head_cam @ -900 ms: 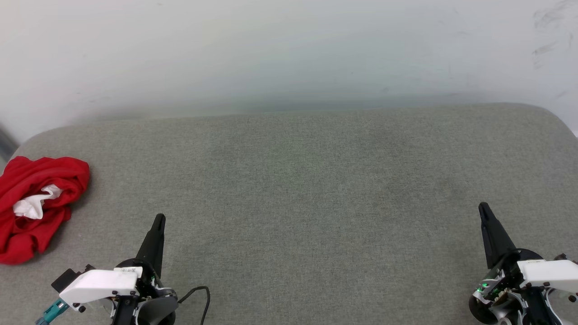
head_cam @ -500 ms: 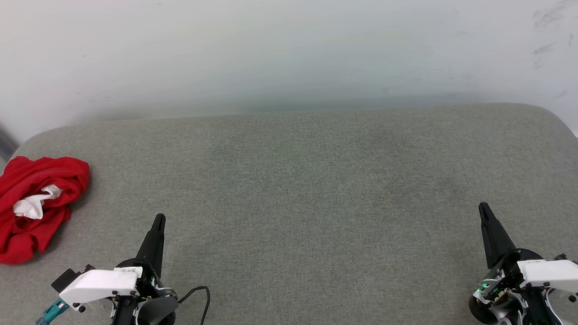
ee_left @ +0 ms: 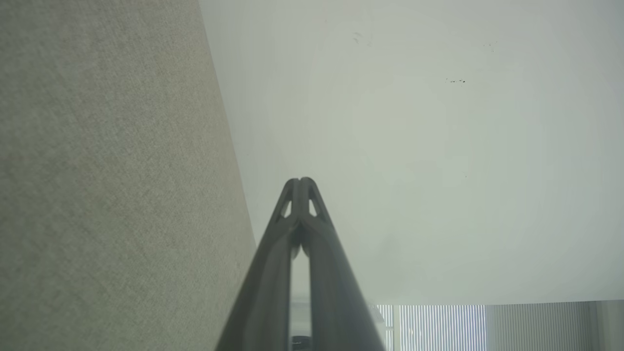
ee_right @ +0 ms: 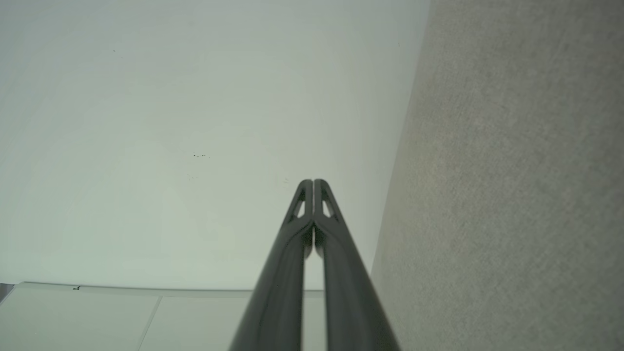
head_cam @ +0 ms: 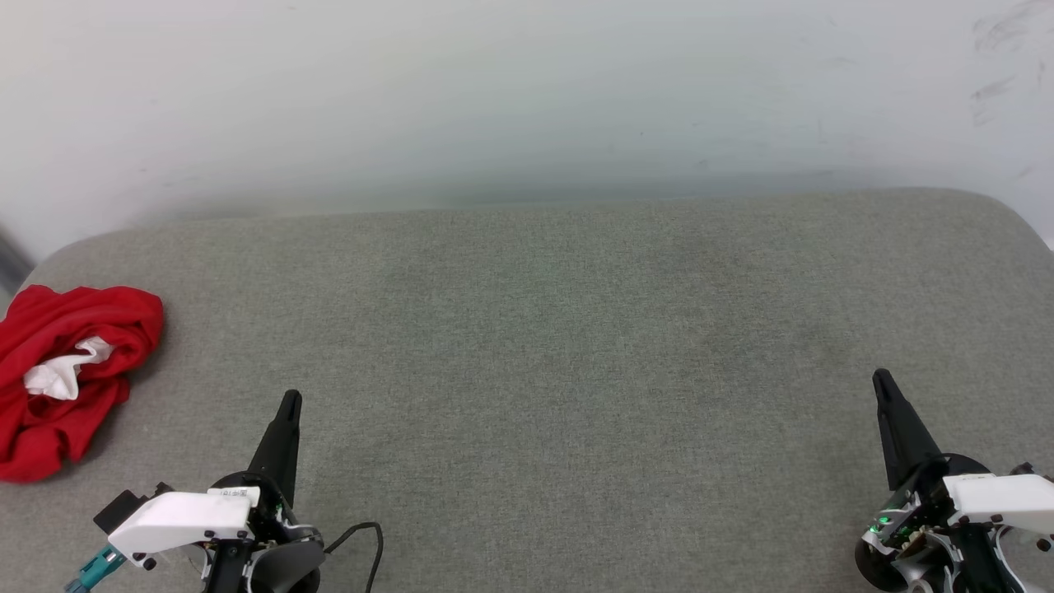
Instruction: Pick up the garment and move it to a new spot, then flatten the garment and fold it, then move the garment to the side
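garment (head_cam: 66, 375): crumpled at the couch's (head_cam: 543, 346) far left edge, untouched.
left gripper (head_cam: 289, 401), right gripper (head_cam: 881, 380): both pressed together, empty.
progress: nothing begun (all steps left).

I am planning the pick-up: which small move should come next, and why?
Probably move the shut, empty left end effector leftward to the crumpled red garment: it lies untouched at the far left, nearest this arm.

The garment (head_cam: 90, 325) is coloured bright red, with a white patch among its folds. The bench (head_cam: 543, 346) is covered in plain grey-green woven cloth. The wall (head_cam: 527, 99) is off-white, marked with faint dark scuffs. The left end effector (head_cam: 289, 400) and right end effector (head_cam: 881, 379) are black-fingered, with white housings.
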{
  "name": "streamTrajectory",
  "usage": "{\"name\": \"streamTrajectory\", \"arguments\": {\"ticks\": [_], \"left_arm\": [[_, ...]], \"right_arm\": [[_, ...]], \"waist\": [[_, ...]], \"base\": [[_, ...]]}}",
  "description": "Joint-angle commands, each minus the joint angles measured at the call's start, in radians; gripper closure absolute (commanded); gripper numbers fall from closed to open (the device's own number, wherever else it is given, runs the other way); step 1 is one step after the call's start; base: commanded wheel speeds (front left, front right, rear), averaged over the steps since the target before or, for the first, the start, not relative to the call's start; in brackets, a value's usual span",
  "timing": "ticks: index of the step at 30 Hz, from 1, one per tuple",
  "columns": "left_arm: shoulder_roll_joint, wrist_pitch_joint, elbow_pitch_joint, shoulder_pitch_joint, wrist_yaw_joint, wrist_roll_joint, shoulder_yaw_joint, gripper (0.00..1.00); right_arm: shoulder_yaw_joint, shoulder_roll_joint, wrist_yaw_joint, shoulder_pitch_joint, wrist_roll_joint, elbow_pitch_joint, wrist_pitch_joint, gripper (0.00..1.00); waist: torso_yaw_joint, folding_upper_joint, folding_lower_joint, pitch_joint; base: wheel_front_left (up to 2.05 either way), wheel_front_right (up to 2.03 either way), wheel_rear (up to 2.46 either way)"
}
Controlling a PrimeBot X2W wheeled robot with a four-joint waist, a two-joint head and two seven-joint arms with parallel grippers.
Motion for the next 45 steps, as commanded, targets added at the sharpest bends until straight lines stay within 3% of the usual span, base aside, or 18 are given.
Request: {"name": "streamTrajectory", "arguments": {"ticks": [1,15,16,32,45], "left_arm": [[-0.001,0.002,0.000,-0.006,0.000,0.002,0.003,1.00],[-0.001,0.002,0.000,-0.006,0.000,0.002,0.003,1.00],[0.000,0.000,0.000,0.000,0.000,0.000,0.000,0.00],[-0.002,-0.065,-0.020,0.056,0.000,0.059,0.008,0.00],[-0.002,-0.117,-0.038,0.068,0.000,0.170,0.082,0.00]], "right_arm": [[0.000,0.004,0.000,-0.010,0.003,0.000,0.001,1.00],[0.000,0.004,0.000,-0.010,0.003,0.000,0.001,1.00],[0.000,0.000,0.000,0.000,0.000,0.000,0.000,0.00],[0.035,0.001,0.000,0.033,-0.039,0.020,-0.065,0.00],[0.010,0.001,0.000,0.033,-0.267,-0.026,-0.117,0.00]], "waist": [[0.000,0.0000,0.0000,0.000],[0.000,0.0000,0.0000,0.000],[0.000,0.0000,0.0000,0.000],[0.000,0.0000,0.0000,0.001],[-0.001,0.0000,0.0000,0.001]], "base": [[0.00,0.00,0.00],[0.00,0.00,0.00],[0.00,0.00,0.00],[0.00,0.00,0.00],[0.00,0.00,0.00]]}}
